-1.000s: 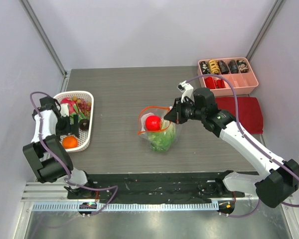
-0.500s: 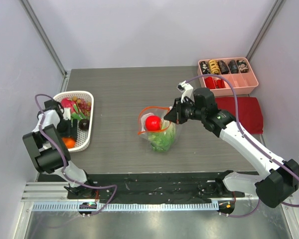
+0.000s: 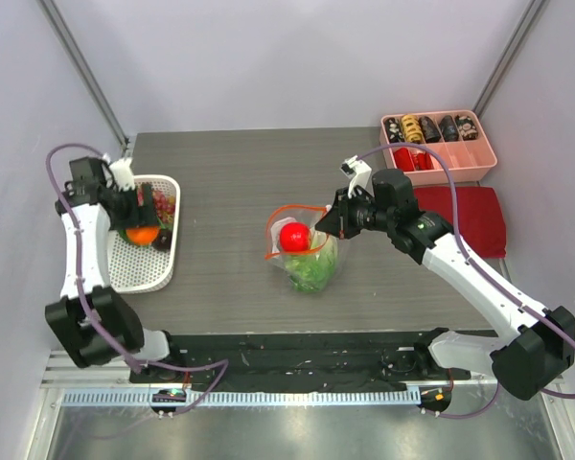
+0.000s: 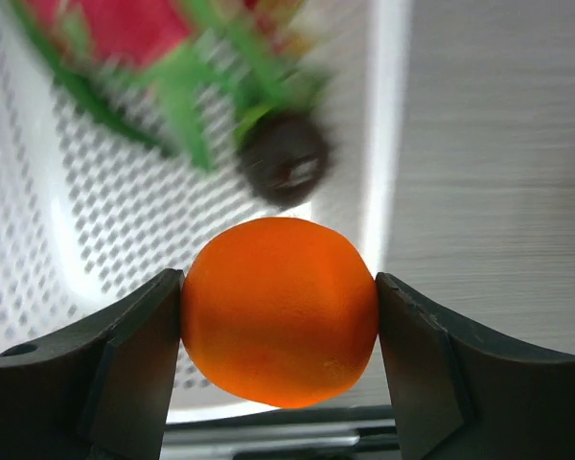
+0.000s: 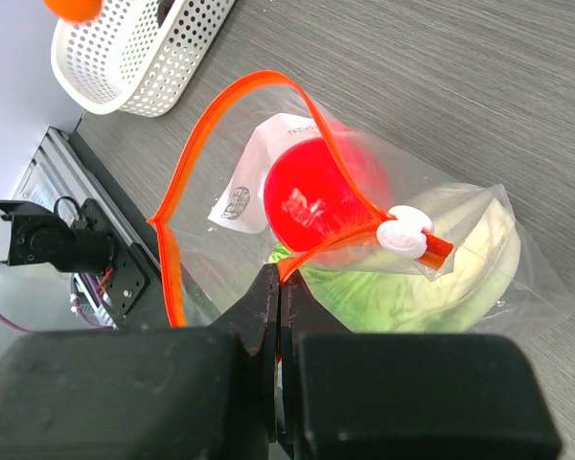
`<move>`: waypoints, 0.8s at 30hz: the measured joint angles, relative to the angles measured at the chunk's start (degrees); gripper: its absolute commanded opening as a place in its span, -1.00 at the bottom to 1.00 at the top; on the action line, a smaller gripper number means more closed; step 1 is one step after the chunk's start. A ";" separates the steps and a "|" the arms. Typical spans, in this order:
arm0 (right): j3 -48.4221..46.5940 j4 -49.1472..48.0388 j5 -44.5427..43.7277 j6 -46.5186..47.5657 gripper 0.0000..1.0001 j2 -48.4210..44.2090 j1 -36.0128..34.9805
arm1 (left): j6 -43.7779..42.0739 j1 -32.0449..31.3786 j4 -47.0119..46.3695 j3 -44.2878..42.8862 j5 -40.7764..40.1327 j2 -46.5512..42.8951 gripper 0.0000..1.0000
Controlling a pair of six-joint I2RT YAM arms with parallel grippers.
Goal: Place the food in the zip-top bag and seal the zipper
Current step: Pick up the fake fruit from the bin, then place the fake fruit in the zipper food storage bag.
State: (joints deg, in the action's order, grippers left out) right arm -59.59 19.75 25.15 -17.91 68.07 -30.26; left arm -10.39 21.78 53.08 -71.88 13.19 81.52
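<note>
Left hand [image 3: 137, 218] pinching orange [image 4: 280, 309] over basket [image 3: 129, 268], left of frame. Right hand [image 5: 278, 307] pinches zipper [image 5: 232, 91], holding bag [image 5: 498, 259] open. Next: carry orange into mouth.

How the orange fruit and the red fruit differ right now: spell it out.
Colour: the orange fruit is matte orange; the red fruit is glossy red. Place: the orange fruit is pinched between the left gripper's fingers over the white basket; the red fruit lies inside the zip-top bag with the lettuce, while the right gripper pinches the bag's mouth. Both are small and round.
</note>
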 measured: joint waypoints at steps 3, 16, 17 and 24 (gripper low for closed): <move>0.00 0.00 -0.02 0.00 -0.98 0.00 0.00 | 3.45 -9.51 -0.98 -6.01 6.67 -5.20 -0.17; 0.04 0.02 -1.73 0.09 -0.98 -0.09 0.00 | 23.74 -52.83 -19.41 -11.45 16.15 -0.94 -0.10; 0.07 0.04 -1.88 0.11 -0.98 -0.15 0.00 | 24.76 -53.79 -20.22 -11.06 15.82 0.15 -0.10; 0.35 0.72 -2.49 0.50 -0.98 -1.49 0.02 | 26.47 -58.58 -20.41 -5.22 12.68 3.15 0.88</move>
State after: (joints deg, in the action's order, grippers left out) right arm -59.24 20.47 22.65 -17.41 66.59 -30.24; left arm 16.08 -36.80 32.67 -77.10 25.87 84.66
